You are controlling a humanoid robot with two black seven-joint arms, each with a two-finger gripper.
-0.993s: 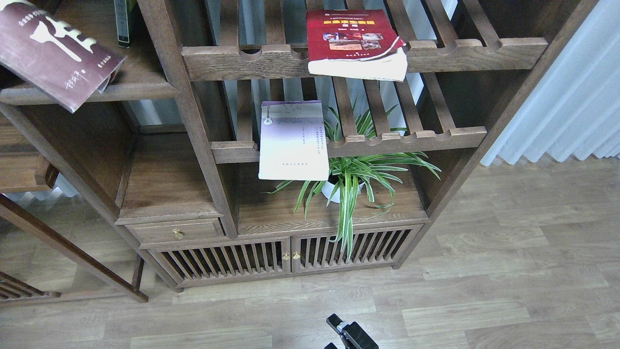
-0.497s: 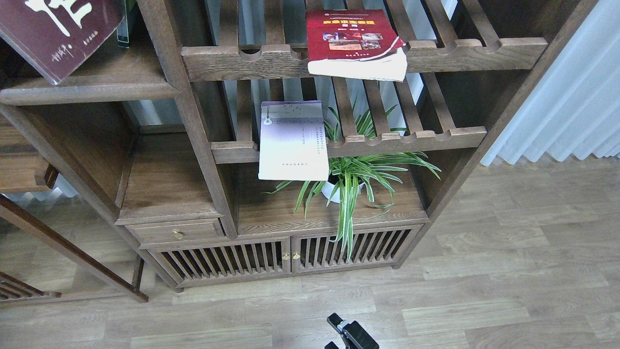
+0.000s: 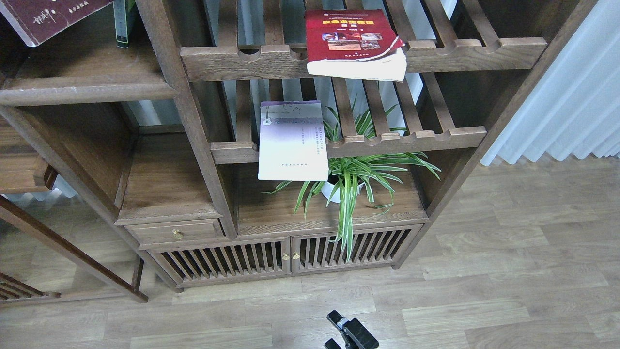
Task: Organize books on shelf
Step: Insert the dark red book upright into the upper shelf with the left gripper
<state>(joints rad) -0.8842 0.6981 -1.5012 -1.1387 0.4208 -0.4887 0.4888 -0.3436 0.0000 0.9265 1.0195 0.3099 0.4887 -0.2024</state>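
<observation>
The dark maroon book (image 3: 46,14) shows only as a corner at the top left edge, lifted above the shelf (image 3: 87,89), a solid dark-brown plank with a rounded front edge. What holds it is out of view. The red book (image 3: 356,43) lies on the upper slatted rack, overhanging its notched front rail. The pale lavender-cream book (image 3: 292,140) lies on the lower slatted rack, its front half hanging over the rail. A black part of my right gripper (image 3: 349,332) shows at the bottom edge above the floor; its fingers cannot be told apart. My left gripper is not in view.
A dark book (image 3: 123,22) stands upright at the back right of the shelf. A spider plant in a white pot (image 3: 356,179) stands under the lower rack. A drawer (image 3: 177,231) and slatted doors (image 3: 286,257) are below. White curtains (image 3: 566,97) hang at the right.
The maroon book has risen up and to the left, from lying tilted over the shelf's front edge to almost out of the frame. The other books and the black part at the bottom have barely moved.
</observation>
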